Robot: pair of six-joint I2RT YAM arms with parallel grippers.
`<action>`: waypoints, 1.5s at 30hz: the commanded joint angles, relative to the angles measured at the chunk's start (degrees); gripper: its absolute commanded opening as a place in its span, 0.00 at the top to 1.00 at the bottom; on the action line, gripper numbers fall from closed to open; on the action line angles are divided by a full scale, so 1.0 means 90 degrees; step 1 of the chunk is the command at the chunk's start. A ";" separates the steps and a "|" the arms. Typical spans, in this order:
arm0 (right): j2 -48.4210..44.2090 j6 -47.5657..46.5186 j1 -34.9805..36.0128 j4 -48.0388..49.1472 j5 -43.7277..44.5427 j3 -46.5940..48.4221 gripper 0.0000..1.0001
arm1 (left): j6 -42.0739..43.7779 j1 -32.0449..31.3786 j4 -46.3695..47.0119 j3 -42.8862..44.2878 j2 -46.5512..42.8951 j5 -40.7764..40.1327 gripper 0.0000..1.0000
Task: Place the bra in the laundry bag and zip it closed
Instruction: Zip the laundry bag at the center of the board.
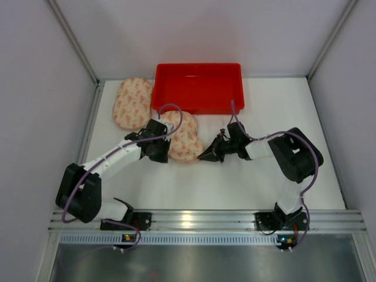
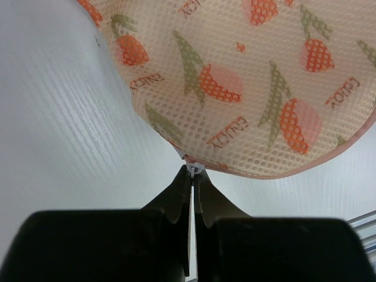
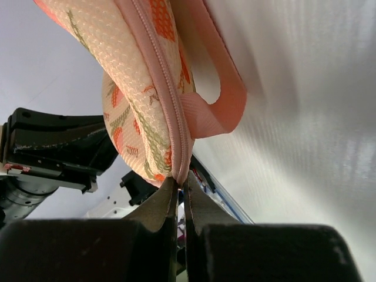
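Note:
The laundry bag point(image 1: 185, 138) is a peach mesh pouch with a strawberry print, lying in the middle of the table between my two grippers. My left gripper point(image 1: 166, 150) is at its left edge. In the left wrist view the gripper point(image 2: 194, 173) is shut on the bag's small white zipper pull point(image 2: 194, 168). My right gripper point(image 1: 204, 157) is at the bag's right edge. In the right wrist view the gripper point(image 3: 181, 181) is shut on the pink zipper seam point(image 3: 170, 106), below a pink loop handle point(image 3: 226, 100). No bra shows in any view.
A red tray point(image 1: 197, 66) stands at the back, just behind the bag. A second peach piece with the same print point(image 1: 134, 103) lies at the back left. White walls enclose the table on three sides.

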 commanded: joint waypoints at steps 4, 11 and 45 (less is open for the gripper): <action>-0.0320 -0.0952 -0.0342 -0.0804 0.0200 0.0151 1.00 | 0.1237 0.0178 -0.0025 0.0511 0.0342 0.0510 1.00; -0.0427 -0.1109 -0.0450 -0.1048 0.0122 0.0463 0.62 | 0.1765 -0.0105 0.0228 0.0326 -0.0057 0.1752 1.00; -0.1843 -0.2525 -0.2325 -0.3491 -0.0229 -0.0112 0.28 | -0.0559 -0.1365 0.1703 0.0530 0.1074 0.1400 1.00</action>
